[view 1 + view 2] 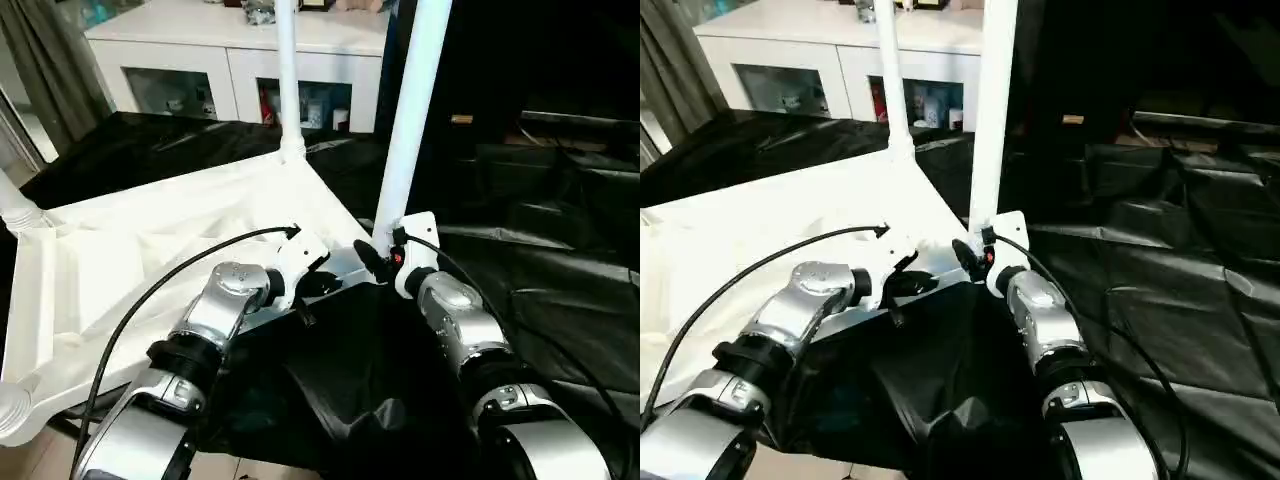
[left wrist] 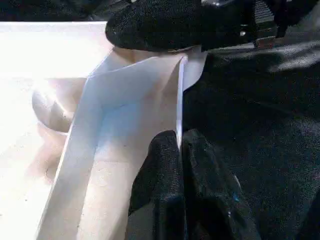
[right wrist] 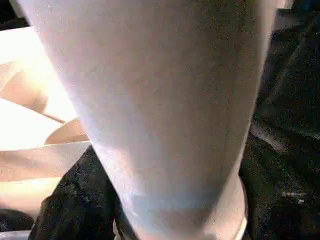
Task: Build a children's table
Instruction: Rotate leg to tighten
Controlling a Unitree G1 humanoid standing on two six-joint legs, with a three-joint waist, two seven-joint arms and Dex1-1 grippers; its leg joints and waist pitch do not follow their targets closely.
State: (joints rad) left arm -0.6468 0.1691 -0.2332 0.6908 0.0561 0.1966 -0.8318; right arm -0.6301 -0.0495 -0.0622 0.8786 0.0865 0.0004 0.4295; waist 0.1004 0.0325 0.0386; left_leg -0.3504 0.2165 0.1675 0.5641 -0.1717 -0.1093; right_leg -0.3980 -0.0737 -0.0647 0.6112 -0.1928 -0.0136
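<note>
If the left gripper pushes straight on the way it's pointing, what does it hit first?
Probably the right gripper: it sits dead ahead of the left gripper, along the white tabletop's rim that the left gripper pinches. Depth between them is hard to judge.

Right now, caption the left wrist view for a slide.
Left end effector pinching the upturned white table top's rim over black cloth.
</note>
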